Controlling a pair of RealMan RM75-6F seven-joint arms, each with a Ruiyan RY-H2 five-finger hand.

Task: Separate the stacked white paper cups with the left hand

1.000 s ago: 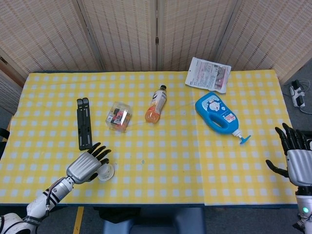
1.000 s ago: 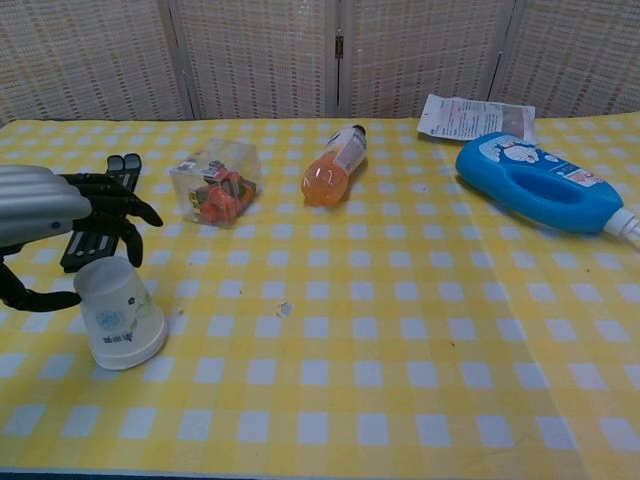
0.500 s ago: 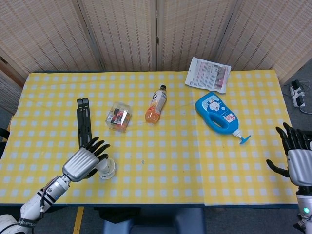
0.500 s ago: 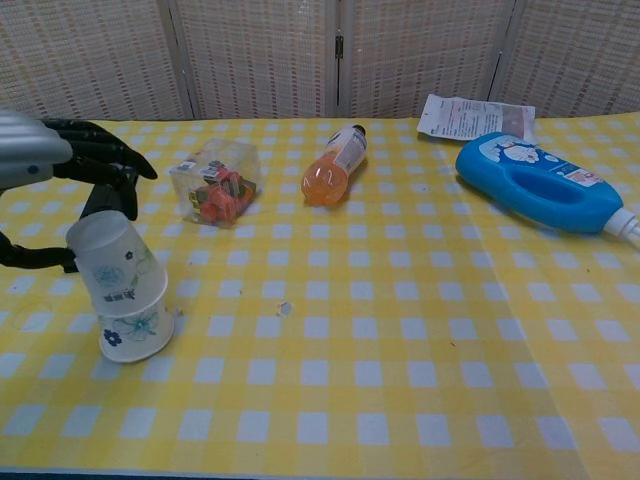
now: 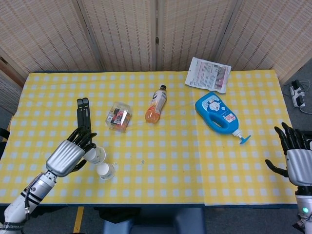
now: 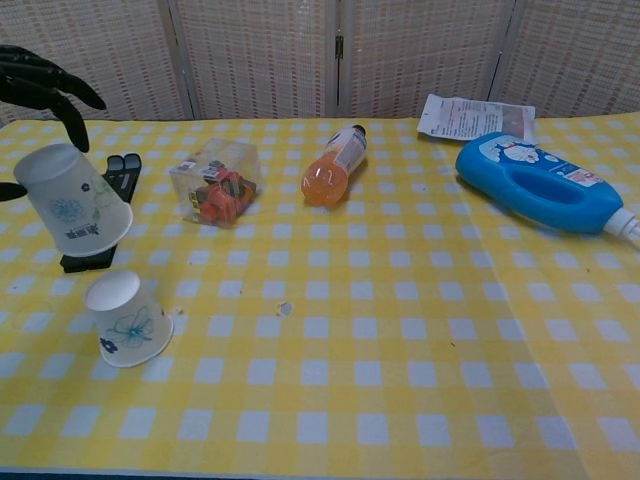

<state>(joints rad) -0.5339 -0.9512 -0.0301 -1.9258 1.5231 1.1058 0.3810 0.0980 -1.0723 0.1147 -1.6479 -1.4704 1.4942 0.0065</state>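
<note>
My left hand [image 5: 66,155] grips one white paper cup [image 6: 72,211], lifted and tilted above the table at the near left. This held cup [image 5: 95,155] shows just past the fingers in the head view. A second white cup [image 6: 127,319] with a blue flower print stands upside down on the yellow checked cloth, below and apart from the lifted one; in the head view this standing cup [image 5: 106,170] sits just right of the hand. The black fingertips [image 6: 40,86] reach over the held cup from the upper left. My right hand [image 5: 296,157] hovers with fingers spread at the table's right edge, holding nothing.
A black folding stand [image 5: 84,123] lies behind the left hand. A clear box of small items [image 5: 119,116], an orange drink bottle [image 5: 156,104] on its side, a blue pump bottle [image 5: 219,114] and a white packet [image 5: 208,74] lie across the far half of the table [image 5: 170,165].
The left hand has pulled the upper cup up and to the left, off the lower one. The lower cup stays on the cloth. The right hand has not moved.
</note>
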